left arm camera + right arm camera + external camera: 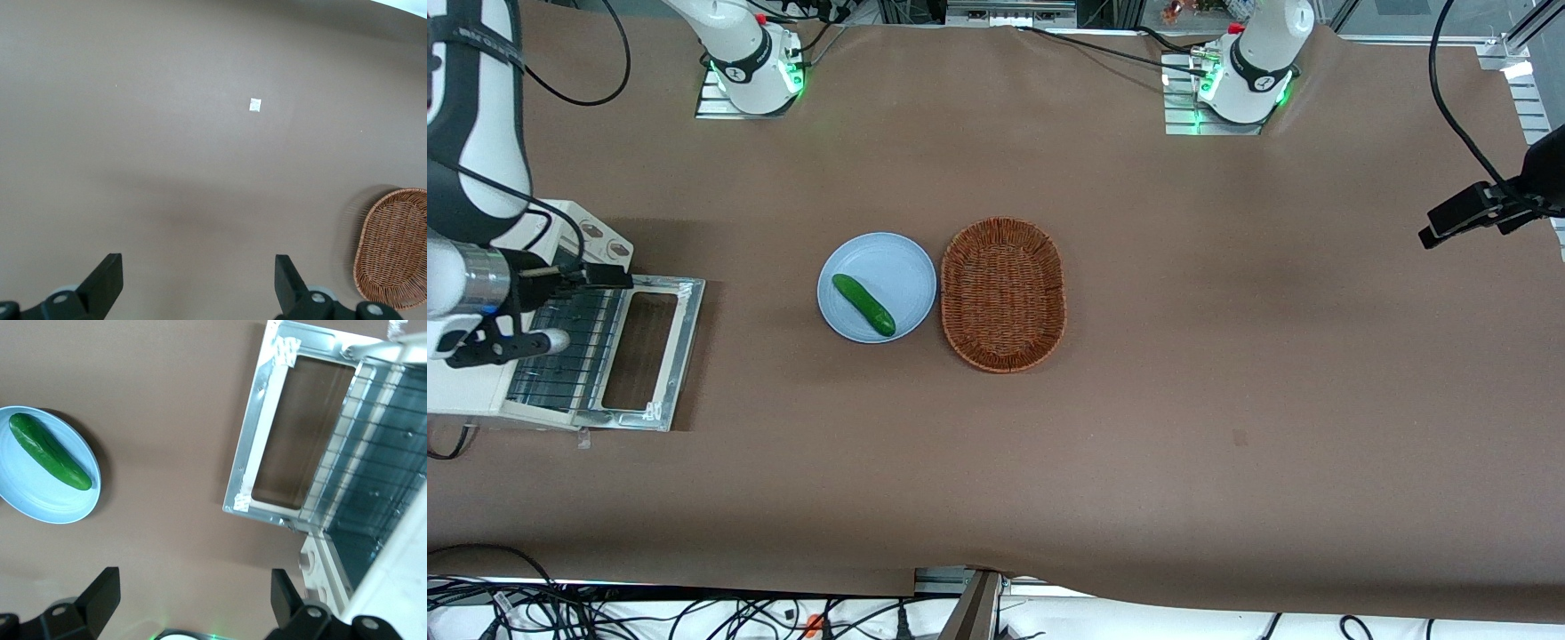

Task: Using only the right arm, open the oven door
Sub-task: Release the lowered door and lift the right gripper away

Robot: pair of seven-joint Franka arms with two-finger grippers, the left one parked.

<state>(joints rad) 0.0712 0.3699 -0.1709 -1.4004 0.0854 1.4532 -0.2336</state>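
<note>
Black fingers point(100, 597) spread wide apart, nothing between them, nothing touched. Gripper point(193, 603) held in the air at the end of the right arm point(467, 151), up over the white toaster oven point(463, 396) at the working arm's end of the table; brown cloth seen straight below between the fingertips.

Just beside and below: oven door point(685, 342) fully open, swung down and lying flat on the table cloth point(1138, 444) in front of the oven's mouth. Shiny metal inner frame facing up, with glints and scraps of pale tape at its corners; brown cloth showing through the window pane in the frame's middle. Hinge edge against the oven, free edge pointing toward the plate.

Inside the open mouth: wire rack point(569, 342) of thin parallel bars, dark bluish floor underneath, plainly seen in the right wrist view as well point(373, 440). Two knobs point(602, 238) on the white panel alongside the cavity, on the end farther from the front camera.

Further out, toward the middle of the table and well apart from the door: round pale blue plate point(876, 258) carrying one green cucumber point(863, 304) laid on a slant. Same plate point(40, 503) and cucumber point(50, 451) in the right wrist view. Touching or almost touching the plate's rim, on the parked arm's side of it: oval brown wicker basket point(1003, 293), nothing in it.
</note>
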